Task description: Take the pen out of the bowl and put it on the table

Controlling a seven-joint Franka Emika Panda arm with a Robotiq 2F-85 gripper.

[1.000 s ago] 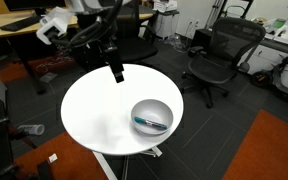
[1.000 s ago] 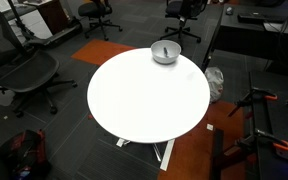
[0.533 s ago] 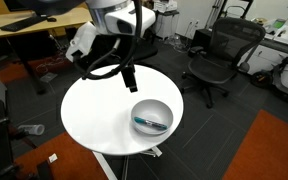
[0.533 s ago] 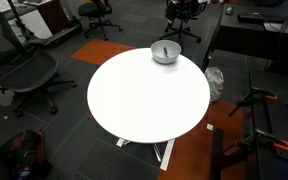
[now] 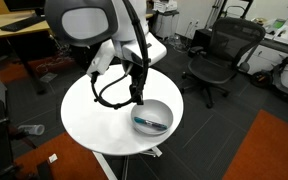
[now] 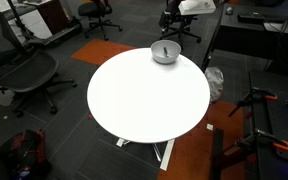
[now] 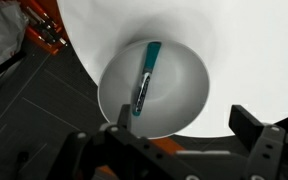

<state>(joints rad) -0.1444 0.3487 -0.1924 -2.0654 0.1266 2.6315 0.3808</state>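
Observation:
The light-grey bowl (image 5: 152, 117) sits near the edge of the round white table (image 5: 92, 115); it also shows in an exterior view (image 6: 165, 52) at the far edge of the table (image 6: 144, 100). The dark pen (image 5: 150, 124) with a teal section lies inside the bowl. In the wrist view the pen (image 7: 144, 78) lies lengthwise in the bowl (image 7: 179, 95). My gripper (image 5: 137, 96) hangs well above the bowl's rim, beside the pen. In the wrist view the gripper (image 7: 187, 125) is open and empty, its fingers (image 7: 121, 116) straddling the bowl's near rim.
A black office chair (image 5: 220, 55) stands beyond the table, and wooden desks (image 5: 24, 25) are at the back. Another chair (image 6: 24, 70) and orange carpet (image 6: 189, 150) surround the pedestal. Orange gear (image 7: 44, 30) lies on the floor beside the table.
The arm has swung from the table's far edge toward the bowl and come down; the gripper now hangs over the bowl. Bowl and pen have not moved.

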